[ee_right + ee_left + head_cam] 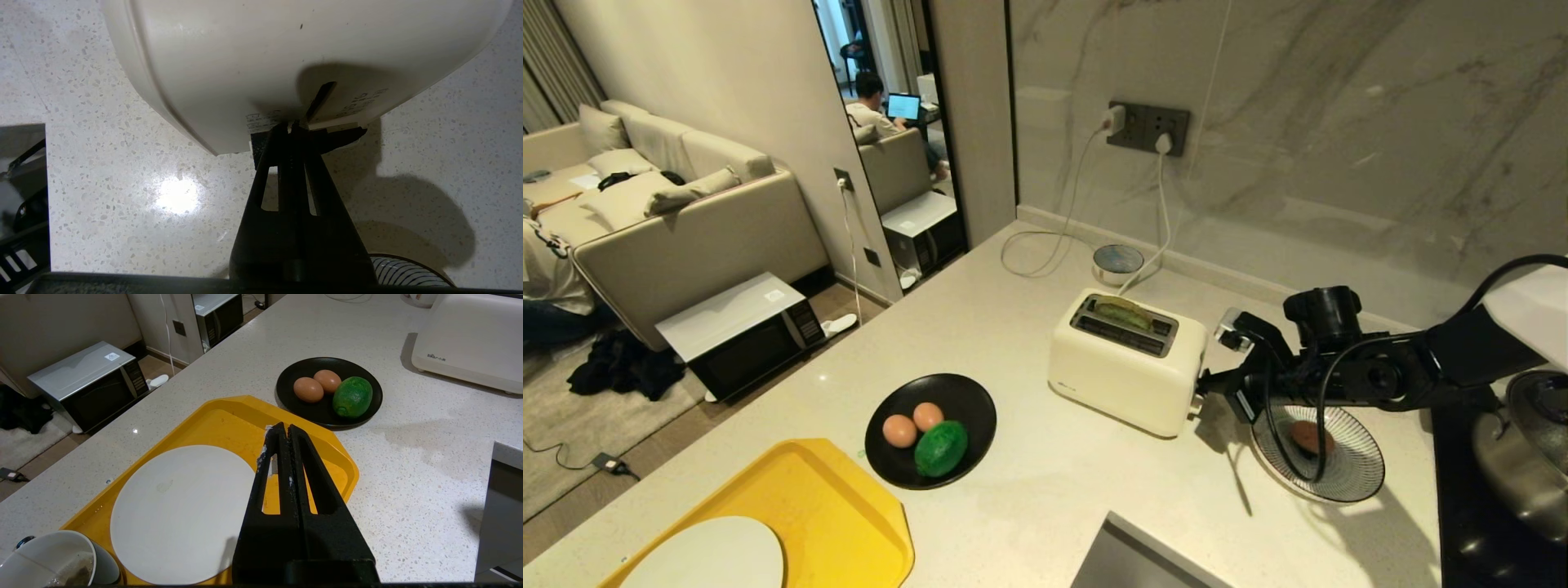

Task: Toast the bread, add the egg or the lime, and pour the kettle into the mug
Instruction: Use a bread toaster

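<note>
Right gripper (pixel 295 127) fingers (pixel 282 134) pressed together, empty, tips at toaster (pixel 1127 359) end lever. Left gripper (pixel 284 428) fingers closed, empty, above yellow tray (pixel 229 420). Bread (pixel 1123 313) in slot: light, soft, crumbly; grip by crust edge.

Bare speckled stone counter (pixel 1045 490) lies open between the round black plate (pixel 968 400) and the cream two-slot toaster (pixel 1127 367). Right of the toaster, the striped glass dish (pixel 1356 482) and black cooktop (pixel 1462 523) crowd the passage; a yellow plastic tray (pixel 825 506) blocks the near left.

Cream toaster (pixel 1127 367), yellow tray (pixel 825 506), black plate (pixel 968 404)
</note>
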Motion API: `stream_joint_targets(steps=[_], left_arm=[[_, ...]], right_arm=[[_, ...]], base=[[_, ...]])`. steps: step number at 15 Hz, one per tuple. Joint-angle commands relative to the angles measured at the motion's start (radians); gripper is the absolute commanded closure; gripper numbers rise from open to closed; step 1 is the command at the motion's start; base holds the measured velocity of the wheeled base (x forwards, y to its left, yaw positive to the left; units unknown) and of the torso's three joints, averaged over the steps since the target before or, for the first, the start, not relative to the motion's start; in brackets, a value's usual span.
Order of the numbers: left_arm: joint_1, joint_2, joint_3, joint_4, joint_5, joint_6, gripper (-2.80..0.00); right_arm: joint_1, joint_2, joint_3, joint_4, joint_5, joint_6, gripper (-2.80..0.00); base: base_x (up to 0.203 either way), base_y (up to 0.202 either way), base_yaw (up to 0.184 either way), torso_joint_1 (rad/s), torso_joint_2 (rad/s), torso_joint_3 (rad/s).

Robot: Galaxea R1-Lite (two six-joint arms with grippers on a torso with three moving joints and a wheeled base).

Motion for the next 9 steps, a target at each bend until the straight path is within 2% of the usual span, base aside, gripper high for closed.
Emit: stream_joint_targets(steps=[1,9], left_arm=[[0.0,0.0,0.0,0.0,0.0,0.0,0.0],[0.0,0.0,0.0,0.0,0.0,-0.001,0.0]], right_arm=[[0.0,-0.003,0.003,-0.001,0.003,-0.005,0.0],[0.0,-0.006,0.003,0.001,0.003,-0.005,0.0]], base=[[0.0,0.0,0.0,0.0,0.0,0.0],[0.0,0.0,0.0,0.0,0.0,0.0]])
